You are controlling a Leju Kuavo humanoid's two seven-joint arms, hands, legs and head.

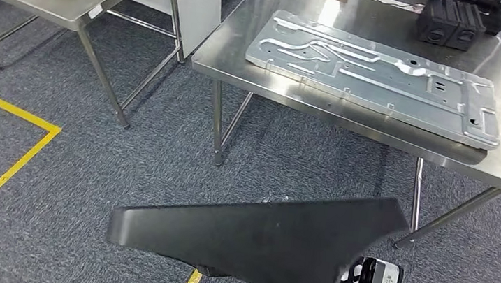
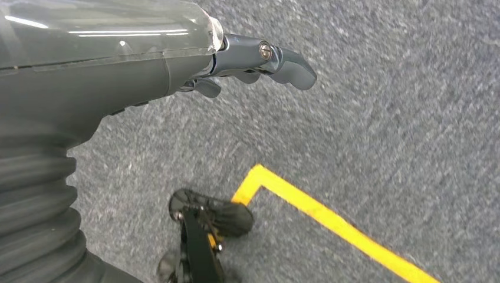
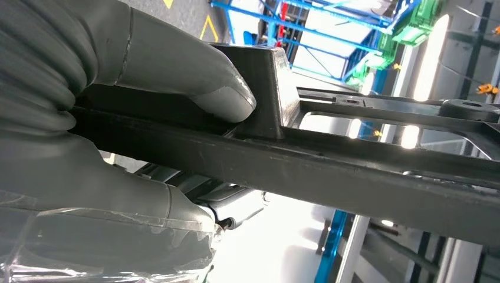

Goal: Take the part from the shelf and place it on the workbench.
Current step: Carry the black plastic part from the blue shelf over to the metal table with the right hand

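— What has the right hand (image 3: 147,118) got?

— The part (image 1: 258,244), a dark flat plate. In the right wrist view the thumb (image 3: 194,82) presses down on one face of its edge and the fingers close under the other, so it is clamped at one end. My guess is that the edge grip lets the plate ride flat and slide onto a top without turning.

— And the left hand (image 2: 259,59)?

— Holding nothing. Its fingers are loosely bent over the carpet (image 2: 383,118), beside a yellow floor line (image 2: 330,218) (the arm simply hangs).

— Where is the part, then?

— In the air, low in the head view, over the carpet and short of the table (image 1: 257,51), not touching it.

— Which way does it run?

— Its long axis lies across the robot's front, roughly level. The held end on the robot's right is broader, and it narrows to a blunt tip toward its left.

— Room on the table?

— A large pale metal panel (image 1: 381,78) covers much of it, with black boxes (image 1: 453,26) at the far edge.
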